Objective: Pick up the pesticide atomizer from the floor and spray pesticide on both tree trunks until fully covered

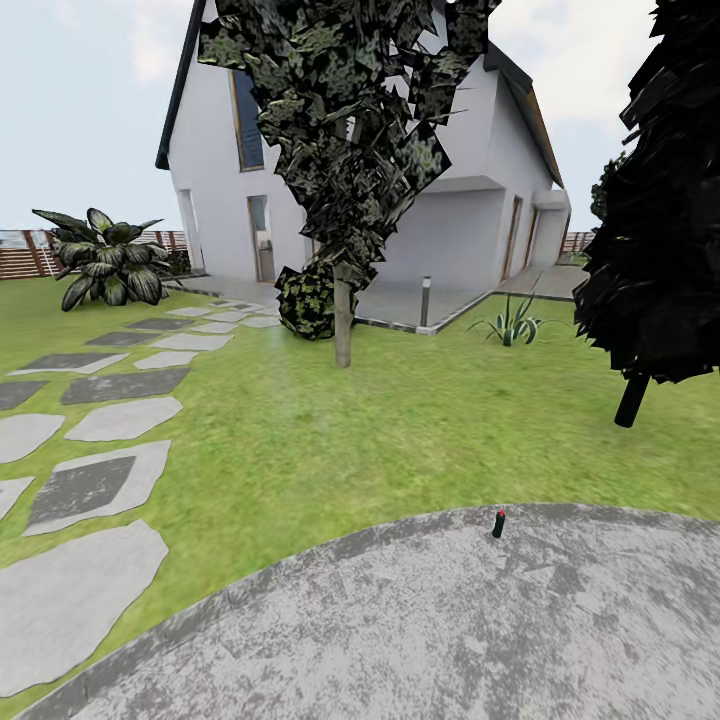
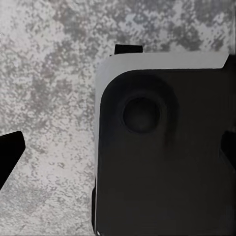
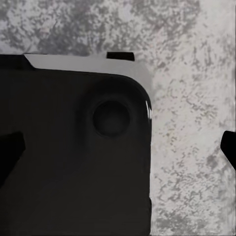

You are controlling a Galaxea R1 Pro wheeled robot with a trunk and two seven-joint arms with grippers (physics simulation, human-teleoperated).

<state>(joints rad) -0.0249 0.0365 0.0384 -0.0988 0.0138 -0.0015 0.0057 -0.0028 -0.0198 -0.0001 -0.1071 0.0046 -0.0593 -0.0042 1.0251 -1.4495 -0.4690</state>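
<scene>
The tiny slim dark pesticide atomizer with a red top (image 1: 499, 521) stands upright on the grey speckled concrete floor (image 1: 420, 630), close to its curved edge beside the green lawn (image 1: 330, 440). Beyond it rise a thin-trunked tree with dark jagged foliage (image 1: 343, 320), a black cone-shaped tree (image 1: 655, 200) and the white house (image 1: 450, 200); grey stepping stones (image 1: 85, 485) lie leftward. Both grippers are parted.

Head camera faces the lawn (image 1: 330, 430); both wrist cameras overlook the floor (image 2: 49, 98)
</scene>
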